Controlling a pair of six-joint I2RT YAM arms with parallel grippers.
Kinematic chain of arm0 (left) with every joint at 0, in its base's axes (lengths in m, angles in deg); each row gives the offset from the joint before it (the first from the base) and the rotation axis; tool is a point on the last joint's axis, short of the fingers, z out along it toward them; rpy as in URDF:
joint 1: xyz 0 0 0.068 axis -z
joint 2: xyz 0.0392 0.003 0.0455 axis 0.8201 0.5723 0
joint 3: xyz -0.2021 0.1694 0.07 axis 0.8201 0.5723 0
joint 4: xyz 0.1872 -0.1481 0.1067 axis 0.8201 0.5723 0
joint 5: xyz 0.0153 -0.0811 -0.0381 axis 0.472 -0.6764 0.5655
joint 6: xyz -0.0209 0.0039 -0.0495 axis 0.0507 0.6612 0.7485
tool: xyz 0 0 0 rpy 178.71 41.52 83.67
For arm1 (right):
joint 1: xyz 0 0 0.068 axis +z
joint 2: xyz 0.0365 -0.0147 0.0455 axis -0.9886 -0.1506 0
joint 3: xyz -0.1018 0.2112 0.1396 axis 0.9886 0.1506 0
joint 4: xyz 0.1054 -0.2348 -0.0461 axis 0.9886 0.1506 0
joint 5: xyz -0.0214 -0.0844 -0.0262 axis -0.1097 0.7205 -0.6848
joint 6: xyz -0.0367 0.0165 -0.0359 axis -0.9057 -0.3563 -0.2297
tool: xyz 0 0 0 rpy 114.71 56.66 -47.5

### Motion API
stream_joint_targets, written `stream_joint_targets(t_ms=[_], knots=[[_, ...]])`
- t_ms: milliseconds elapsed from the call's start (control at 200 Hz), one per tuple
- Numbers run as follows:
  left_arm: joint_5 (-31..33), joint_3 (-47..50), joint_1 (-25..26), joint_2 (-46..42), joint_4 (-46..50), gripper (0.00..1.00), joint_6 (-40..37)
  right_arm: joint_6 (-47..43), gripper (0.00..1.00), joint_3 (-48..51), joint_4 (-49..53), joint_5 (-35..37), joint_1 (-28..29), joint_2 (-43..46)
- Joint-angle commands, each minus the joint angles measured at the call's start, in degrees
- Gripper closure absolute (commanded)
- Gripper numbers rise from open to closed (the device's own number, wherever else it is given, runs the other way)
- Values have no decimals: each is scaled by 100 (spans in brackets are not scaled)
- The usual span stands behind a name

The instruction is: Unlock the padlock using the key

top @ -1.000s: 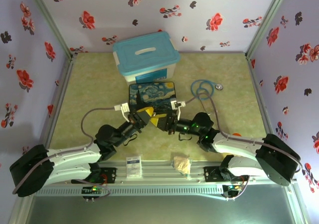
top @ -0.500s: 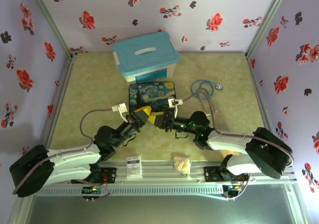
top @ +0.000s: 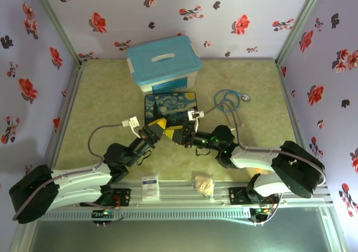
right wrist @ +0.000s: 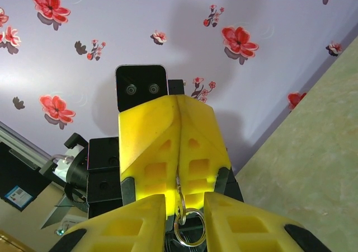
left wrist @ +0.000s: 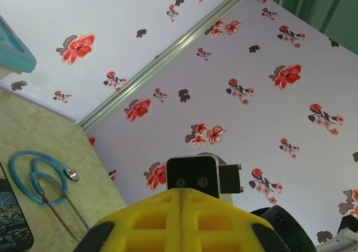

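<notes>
Table [top: 100, 95]: left pincer [top: 161, 124] seemingly meets right pincer [top: 175, 133].

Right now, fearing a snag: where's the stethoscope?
In the top view, the stethoscope lies on the table right of centre, just right of the starry box.

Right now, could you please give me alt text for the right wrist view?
The left gripper, yellow fingers shut, faces the camera with a small metal ring hanging at its tips, between the parted fingers of the right gripper. Floral wallpaper behind.
</notes>
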Motion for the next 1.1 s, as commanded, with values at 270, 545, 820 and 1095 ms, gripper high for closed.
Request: stream_joint_targets(t_ms=[270,545,820,1095], knots=[[118,21,4,13,-261,100,-17,201,77,-266,-822,-54,67,-429],[175,87,3,-3,-265,100,-33,345,99,-279,-971,-115,93,-523],[541,448,-103,-430,-107,52,73,-192,100,229,126,197,-54,296],[258,120,-230,-1006,1705,42,267,-1141,100,-19,2379,284,-53,1244]])
